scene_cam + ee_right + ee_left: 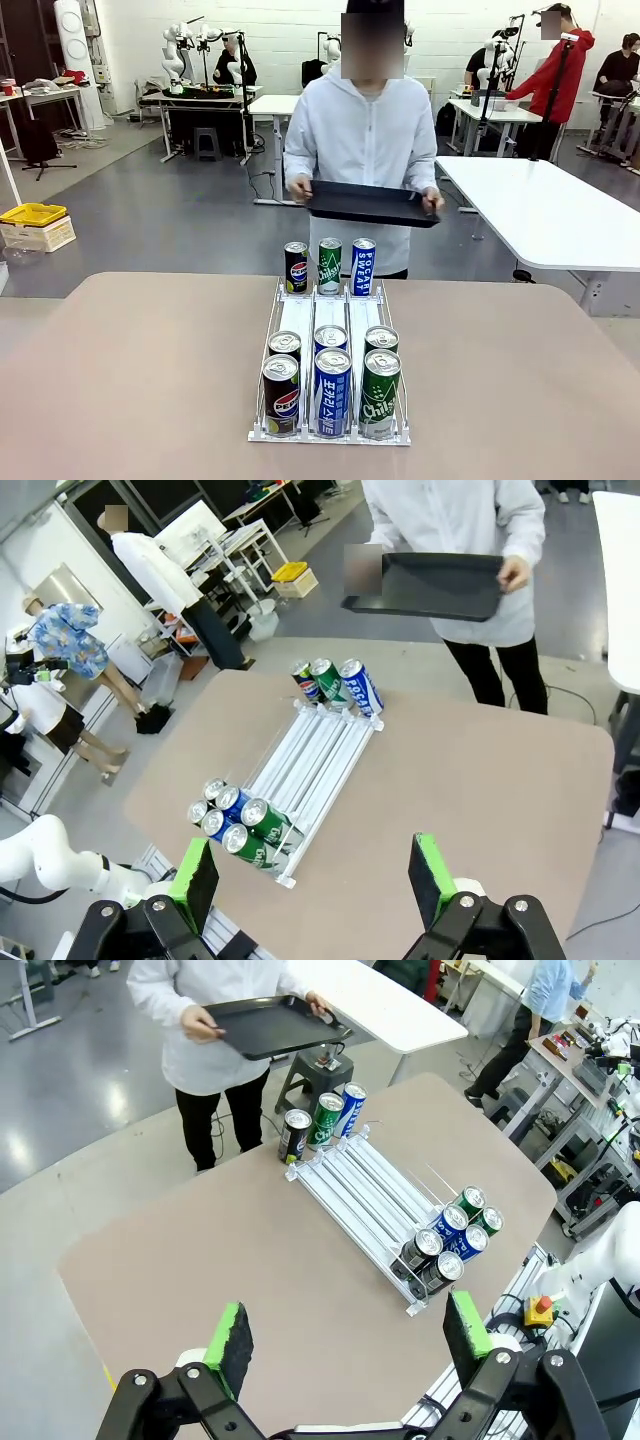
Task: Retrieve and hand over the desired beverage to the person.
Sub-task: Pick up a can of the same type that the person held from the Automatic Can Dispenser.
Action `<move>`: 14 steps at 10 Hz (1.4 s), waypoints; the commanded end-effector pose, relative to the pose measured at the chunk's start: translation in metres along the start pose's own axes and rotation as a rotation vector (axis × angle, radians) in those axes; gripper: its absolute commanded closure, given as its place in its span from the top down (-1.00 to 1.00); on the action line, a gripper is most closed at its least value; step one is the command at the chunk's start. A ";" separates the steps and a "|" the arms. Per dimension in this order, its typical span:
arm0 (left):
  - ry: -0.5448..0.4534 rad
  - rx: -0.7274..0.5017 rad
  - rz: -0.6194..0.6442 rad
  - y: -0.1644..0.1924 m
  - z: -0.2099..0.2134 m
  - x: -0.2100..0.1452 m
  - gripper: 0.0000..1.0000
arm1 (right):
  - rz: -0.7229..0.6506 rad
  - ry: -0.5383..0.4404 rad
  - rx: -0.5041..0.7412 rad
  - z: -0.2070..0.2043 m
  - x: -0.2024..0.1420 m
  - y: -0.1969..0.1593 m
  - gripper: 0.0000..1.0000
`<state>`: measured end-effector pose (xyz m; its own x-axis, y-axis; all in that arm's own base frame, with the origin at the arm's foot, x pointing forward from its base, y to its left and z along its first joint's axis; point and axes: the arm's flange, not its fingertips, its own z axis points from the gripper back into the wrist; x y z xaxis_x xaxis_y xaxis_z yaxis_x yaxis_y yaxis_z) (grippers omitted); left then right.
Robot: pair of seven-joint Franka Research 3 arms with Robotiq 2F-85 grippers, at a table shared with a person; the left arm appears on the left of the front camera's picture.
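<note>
Front view: the person [362, 140] stood beyond the desk's [130, 370] far edge, holding a black tray [370, 205]. Cans [332, 390] stood in a rack [330, 312] mid-desk.
Left wrist view: the left gripper [348, 1330] hung above the desk, fingers spread wide and empty.
Right wrist view: the right gripper [315, 870] gaped likewise, holding nothing.

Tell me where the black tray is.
In the front view, the black tray is held by the person beyond the table, near the middle, behind the three far cans.

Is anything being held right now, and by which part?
The left gripper and the right gripper are open and hold nothing. The person holds the black tray by its two short ends.
</note>
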<state>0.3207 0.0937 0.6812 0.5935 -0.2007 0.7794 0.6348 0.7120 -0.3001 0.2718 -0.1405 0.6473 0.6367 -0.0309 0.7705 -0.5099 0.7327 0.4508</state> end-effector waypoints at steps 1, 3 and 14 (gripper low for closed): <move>-0.009 -0.016 -0.021 0.001 0.001 0.001 1.00 | 0.014 -0.002 0.019 -0.001 0.002 -0.001 1.00; -0.009 -0.016 -0.021 0.001 0.001 0.001 1.00 | 0.014 -0.002 0.019 -0.001 0.002 -0.001 1.00; -0.009 -0.016 -0.021 0.001 0.001 0.001 1.00 | 0.014 -0.002 0.019 -0.001 0.002 -0.001 1.00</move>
<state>0.3210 0.0935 0.6814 0.5900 -0.1977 0.7828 0.6382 0.7081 -0.3022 0.2719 -0.1403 0.6470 0.6378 -0.0278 0.7697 -0.5095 0.7342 0.4487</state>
